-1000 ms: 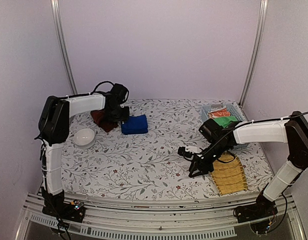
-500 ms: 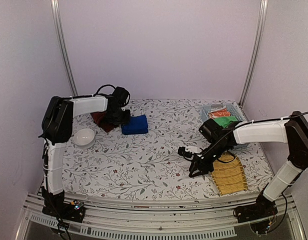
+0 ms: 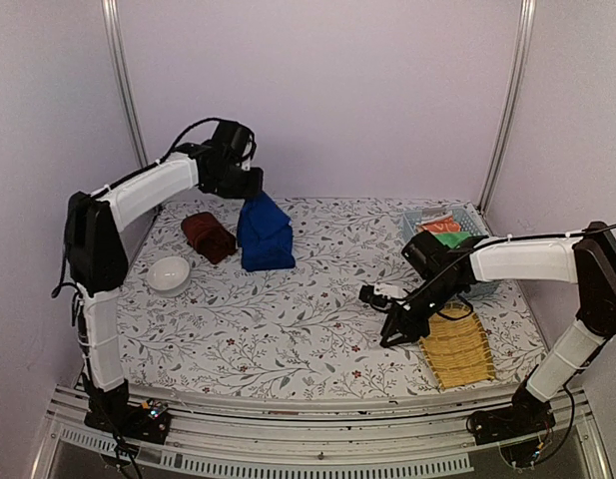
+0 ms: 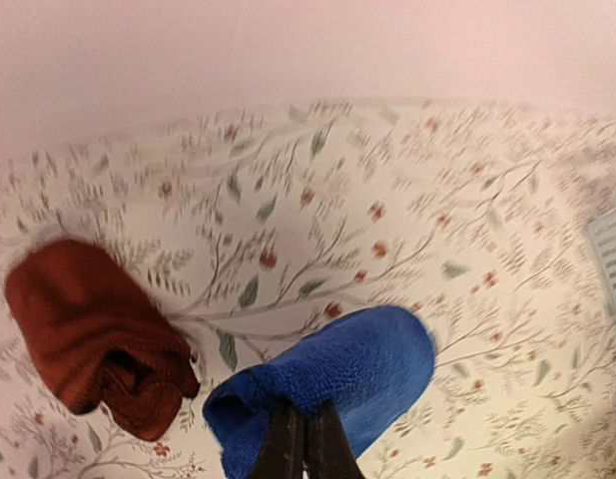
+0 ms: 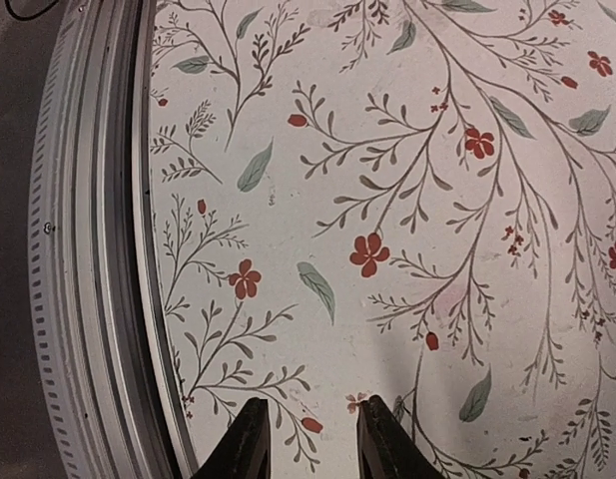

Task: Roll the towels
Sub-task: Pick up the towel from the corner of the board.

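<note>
My left gripper [image 3: 250, 190] is shut on the top edge of a blue towel [image 3: 265, 236] and holds it up so it hangs down to the table at the back left. In the left wrist view the blue towel [image 4: 347, 379] drapes from the closed fingers [image 4: 286, 449]. A dark red rolled towel [image 3: 209, 237] lies just left of it, also seen in the left wrist view [image 4: 88, 339]. A yellow woven mat [image 3: 459, 347] lies flat at the front right. My right gripper [image 3: 392, 334] is open and empty, low over the table beside the yellow mat's left edge.
A white bowl [image 3: 171, 272] sits at the left. A blue basket [image 3: 419, 222] with green and orange items stands at the back right. The table's metal front rail [image 5: 88, 249] shows in the right wrist view.
My left gripper has risen from the table with the blue towel's edge, lifting the towel into a hanging drape. The right gripper has shifted slightly.
</note>
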